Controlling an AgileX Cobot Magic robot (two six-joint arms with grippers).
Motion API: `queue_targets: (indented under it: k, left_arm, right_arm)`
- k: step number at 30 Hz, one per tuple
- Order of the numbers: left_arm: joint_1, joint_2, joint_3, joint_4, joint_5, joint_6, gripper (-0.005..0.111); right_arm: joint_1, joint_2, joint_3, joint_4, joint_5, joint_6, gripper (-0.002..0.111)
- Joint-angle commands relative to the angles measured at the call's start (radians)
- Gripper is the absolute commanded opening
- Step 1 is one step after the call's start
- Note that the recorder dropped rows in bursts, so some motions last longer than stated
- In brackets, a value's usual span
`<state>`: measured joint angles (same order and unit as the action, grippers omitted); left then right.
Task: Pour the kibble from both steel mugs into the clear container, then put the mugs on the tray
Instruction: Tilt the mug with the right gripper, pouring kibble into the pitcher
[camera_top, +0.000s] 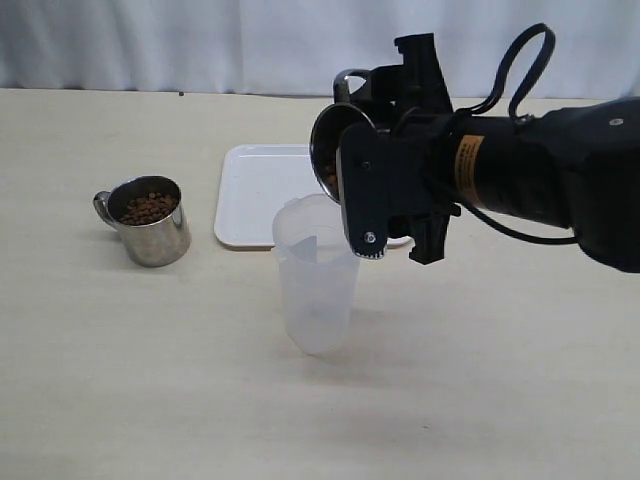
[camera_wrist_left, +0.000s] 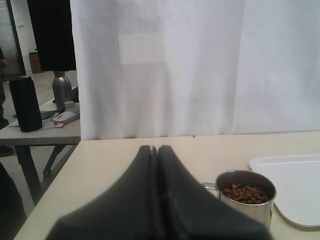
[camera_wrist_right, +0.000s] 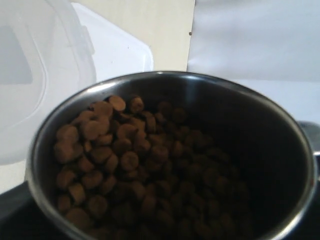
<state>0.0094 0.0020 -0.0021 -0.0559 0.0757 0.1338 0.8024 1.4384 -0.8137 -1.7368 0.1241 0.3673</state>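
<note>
Closest to me stands the clear container (camera_top: 316, 290), upright on the pale table (camera_top: 150, 400), well in from the far edge. Just above and behind its rim the right gripper (camera_top: 398, 240) holds one steel mug (camera_top: 328, 145), its jaws spread wide around the mug's body. That held mug is tipped over, so its long axis runs nearly level, along the table's far edge. Its mouth faces the table's left end and sits over the container's opening, and its loop handle is uppermost. From the wrist the kibble (camera_wrist_right: 125, 160) is seen banked inside the mug toward its rim, with the container (camera_wrist_right: 30, 75) right beyond the lip. The white tray (camera_top: 250, 190) lies flat behind the container, toward the far edge. To the tray's left, apart from it, the second steel mug (camera_top: 152, 222) stands upright with kibble in it, its handle toward the table's left end. The left gripper (camera_wrist_left: 155, 165) is closed, its fingers pressed together on nothing; it is held well above the table at the left end, with the second mug in front of it. A white curtain (camera_top: 200, 40) hangs along the far edge, and past its side a grey table (camera_wrist_left: 45, 132) carries a dark cylinder (camera_wrist_left: 25, 105) and a steel flask (camera_wrist_left: 61, 87)
</note>
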Motion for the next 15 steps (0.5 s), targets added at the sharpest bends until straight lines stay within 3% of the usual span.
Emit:
queue_targets:
  k: [1, 15]
  left_arm:
    - [-0.006, -0.002, 0.002, 0.004, -0.014, -0.004, 0.000]
    - [-0.006, -0.002, 0.002, 0.004, -0.014, -0.004, 0.000]
  right_arm:
    - [0.003, -0.004, -0.011, -0.008, 0.011, -0.040, 0.005]
    - [0.003, 0.003, -0.024, -0.008, -0.016, -0.066, 0.005]
